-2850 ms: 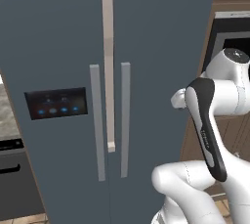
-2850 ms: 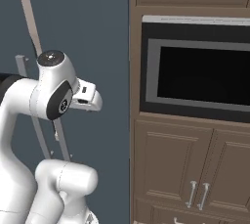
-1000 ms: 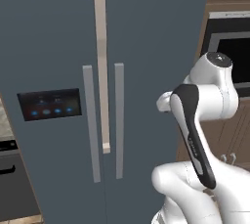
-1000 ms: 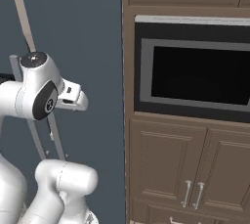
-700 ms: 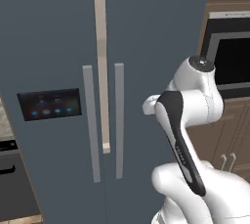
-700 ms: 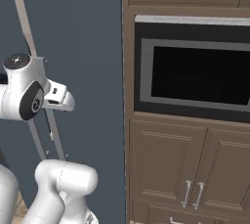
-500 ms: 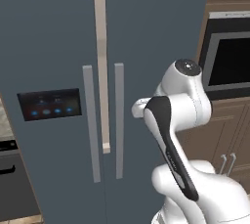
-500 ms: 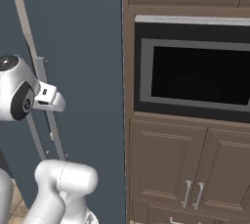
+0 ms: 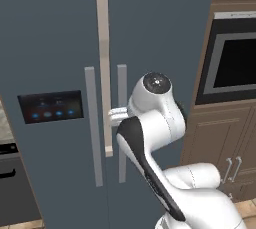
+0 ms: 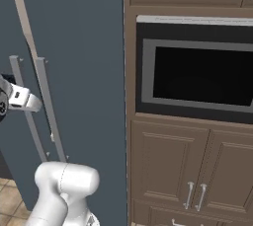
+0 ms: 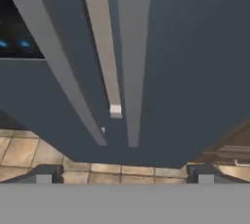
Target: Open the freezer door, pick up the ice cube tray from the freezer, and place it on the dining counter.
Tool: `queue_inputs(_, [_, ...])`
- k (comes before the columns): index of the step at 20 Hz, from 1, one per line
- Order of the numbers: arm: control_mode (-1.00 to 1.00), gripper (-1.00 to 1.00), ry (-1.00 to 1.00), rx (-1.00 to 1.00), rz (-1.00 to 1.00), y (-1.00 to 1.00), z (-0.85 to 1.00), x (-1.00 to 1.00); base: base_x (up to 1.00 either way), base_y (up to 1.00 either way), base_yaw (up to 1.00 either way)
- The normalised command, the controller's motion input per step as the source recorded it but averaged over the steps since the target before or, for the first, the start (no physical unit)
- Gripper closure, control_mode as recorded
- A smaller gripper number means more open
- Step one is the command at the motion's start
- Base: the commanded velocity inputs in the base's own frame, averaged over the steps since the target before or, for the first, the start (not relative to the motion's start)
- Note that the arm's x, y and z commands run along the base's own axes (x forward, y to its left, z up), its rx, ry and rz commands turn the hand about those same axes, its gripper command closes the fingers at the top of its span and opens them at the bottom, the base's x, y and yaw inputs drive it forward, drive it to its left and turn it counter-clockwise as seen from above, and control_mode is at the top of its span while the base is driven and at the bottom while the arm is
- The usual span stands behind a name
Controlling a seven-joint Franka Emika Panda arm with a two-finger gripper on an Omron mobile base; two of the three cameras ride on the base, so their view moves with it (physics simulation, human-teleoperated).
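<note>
The freezer door [image 9: 50, 73] stands shut at the left of the tall slate-blue fridge, flush with the matching plain door [image 9: 160, 33] on its right. A dark display panel [image 9: 51, 106] with small blue lights sits on the freezer door, left of its grey vertical bar handle [image 9: 92, 123]. A pale beige strip [image 9: 102, 63] runs down the seam between the two doors, and the plain door's handle [image 9: 122, 88] stands just right of it.

The gripper [image 11: 122, 171] is released, its two dark finger tips [image 11: 44, 173] set wide apart and holding nothing, facing the two handles and the seam.

Right of the fridge rises dark brown cabinetry [image 10: 178, 166] with a built-in black oven [image 10: 197, 74] and paired metal pulls [image 10: 195, 195]. Beige floor tiles [image 11: 19, 152] lie below the fridge.
</note>
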Motion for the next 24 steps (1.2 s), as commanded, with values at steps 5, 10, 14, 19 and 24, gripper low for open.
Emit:
queue_inputs(5, [-1.00, -1.00, -0.32, 0.02, 0.06, 0.59, -0.03, 0.13, 0.00, 0.00, 0.00])
queue_inputs(10, [-1.00, -1.00, -0.39, 0.06, 0.03, 0.30, -0.03, 0.10, 0.00, 0.00, 0.00])
queue_inputs(14, [-1.00, -1.00, -0.44, 0.06, 0.00, 0.15, 0.00, 0.04, 0.00, 0.00, 0.00])
queue_inputs(19, [-1.00, -1.00, -0.44, 0.04, 0.00, 0.03, 0.00, 0.04, 0.00, 0.00, 0.00])
queue_inputs(24, [-1.00, -1.00, -0.36, 0.03, 0.00, 0.00, 0.00, 0.17, 0.00, 0.00, 0.00])
